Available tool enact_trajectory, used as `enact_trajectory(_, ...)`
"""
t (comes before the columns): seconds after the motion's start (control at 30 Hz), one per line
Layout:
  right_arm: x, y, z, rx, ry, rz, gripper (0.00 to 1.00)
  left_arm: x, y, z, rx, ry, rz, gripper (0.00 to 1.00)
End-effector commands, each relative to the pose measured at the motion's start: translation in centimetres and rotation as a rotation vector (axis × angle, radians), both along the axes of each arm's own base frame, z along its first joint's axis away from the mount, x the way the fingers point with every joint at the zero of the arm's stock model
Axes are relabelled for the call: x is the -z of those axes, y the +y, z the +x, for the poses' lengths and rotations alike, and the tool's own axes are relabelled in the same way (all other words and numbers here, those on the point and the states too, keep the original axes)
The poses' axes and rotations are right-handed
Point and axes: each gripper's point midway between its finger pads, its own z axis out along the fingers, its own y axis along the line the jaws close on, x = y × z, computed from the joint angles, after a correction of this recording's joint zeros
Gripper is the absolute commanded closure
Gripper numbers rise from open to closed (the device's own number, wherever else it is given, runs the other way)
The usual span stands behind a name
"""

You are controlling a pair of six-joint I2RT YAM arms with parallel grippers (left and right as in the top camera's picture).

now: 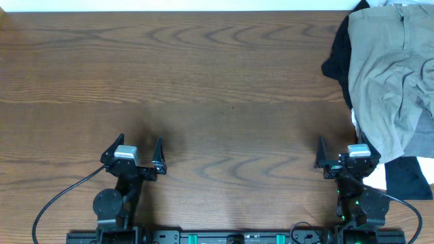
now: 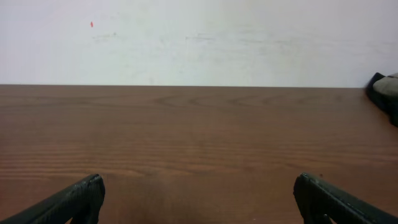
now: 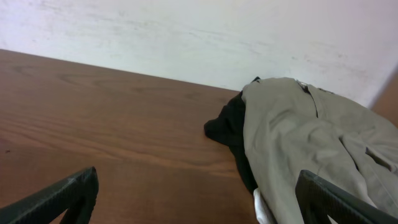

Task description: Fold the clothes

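The khaki-green shorts lie crumpled on top of a pile of clothes at the table's right edge. They also show in the right wrist view, ahead and to the right of my right gripper. My left gripper is open and empty at the front left, far from the pile; its fingers frame bare wood. My right gripper is open and empty at the front right, just before the pile's near edge.
Under the shorts lie a black garment and a white one; another black piece sits at the front right corner. The wooden table spreads left of the pile. A white wall stands behind the far edge.
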Motion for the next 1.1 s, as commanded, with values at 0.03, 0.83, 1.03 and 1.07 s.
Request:
enact_trajectory(0.03,0.2,0.1,0.0,-0.003,0.005,-0.010,0.01,1.6,-0.3,-0.1,0.018,0.056,0.005,0.02)
enact_trajectory(0.83,0.2,0.1,0.0,-0.004,0.005,-0.010,0.01,1.6,-0.3,-0.1,0.018,0.056,0.005,0.02)
enact_trajectory(1.03,-0.7,0.6,0.0,-0.030,-0.032,0.007,0.01,1.6,-0.3,-0.1,0.018,0.056,0.005,0.02)
enact_trajectory(1.07,-0.4,0.6,0.0,-0.029,-0.021,0.008,0.01,1.6,-0.3,-0.1,0.018,0.056,0.005,0.02)
